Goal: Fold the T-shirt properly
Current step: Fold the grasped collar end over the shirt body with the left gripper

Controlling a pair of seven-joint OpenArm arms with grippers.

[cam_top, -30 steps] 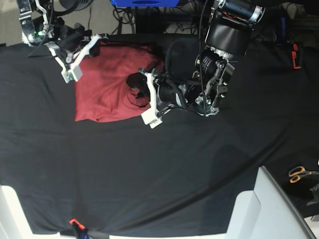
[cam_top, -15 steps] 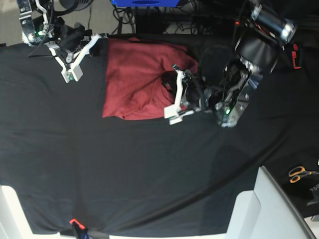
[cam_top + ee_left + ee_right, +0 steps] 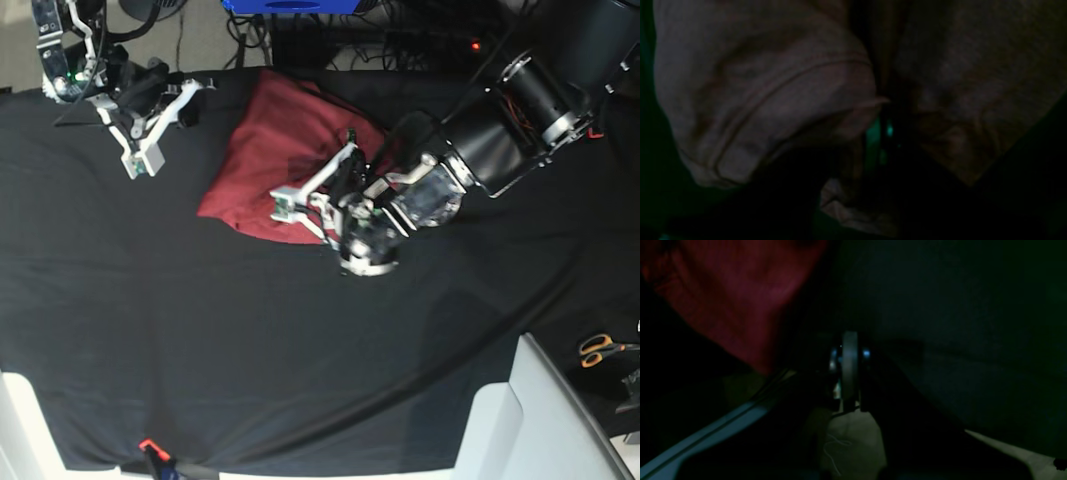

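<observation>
- At the far-left corner of the surface, your right gripper hung with its jaws closed on nothing. It had barely shifted over the last second and touched no cloth.
- Just beside it, the black tablecloth lay bare where the T-shirt had been a second before. That showed how far the garment had been dragged.
- The T-shirt sat near the far edge, about midway along it. It had slid steadily rightward across the surface, from beside your right gripper to a spot apart from it.
- Its outline had changed too. What had been a fairly square folded block was skewed into a slanted, bunched wedge with a pointed near-left corner.
- Your left gripper was pinched shut on the T-shirt's near-right edge. The left wrist view showed a hemmed fold of T-shirt bunched right up against the camera.
- That arm had swung round, so the gripper pointed left across the cloth rather than reaching in from the right.
- I judged the pull had cost you the fold's neatness. You would likely need to lay the cloth flat and square it again.
- At the near-right corner, the scissors lay well apart from everything.
</observation>
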